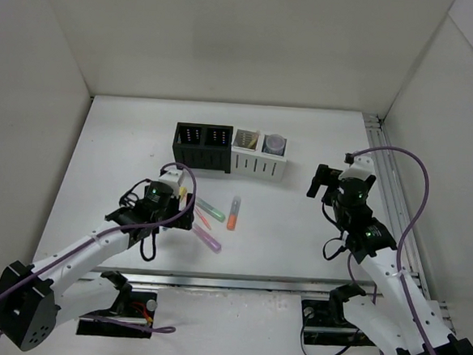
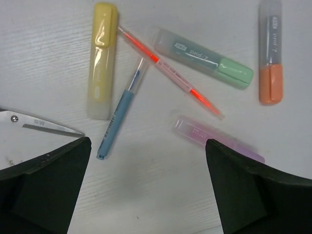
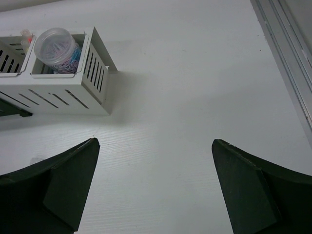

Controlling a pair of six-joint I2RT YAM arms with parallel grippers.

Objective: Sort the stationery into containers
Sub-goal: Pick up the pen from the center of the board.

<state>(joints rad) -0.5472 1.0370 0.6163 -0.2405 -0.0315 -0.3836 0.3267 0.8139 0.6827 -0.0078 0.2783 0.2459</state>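
Several markers lie loose on the table in the left wrist view: a yellow one (image 2: 101, 61), a green one (image 2: 204, 57), an orange one (image 2: 271, 53) and a pink-purple one (image 2: 214, 139). A thin blue pen (image 2: 119, 117) and a thin red pen (image 2: 170, 73) lie among them. My left gripper (image 2: 147, 146) is open and empty just above the table, between the blue pen and the pink-purple marker. The black organiser (image 1: 202, 145) and the white organiser (image 1: 259, 159) stand side by side at the back. My right gripper (image 3: 156, 144) is open and empty, right of the white organiser (image 3: 63, 83).
A clear round tub of coloured clips (image 3: 56, 46) sits in the white organiser's right compartment. A metal scissor blade (image 2: 46, 126) lies by my left finger. The table's right side has a metal rail (image 1: 390, 188). White walls enclose the table.
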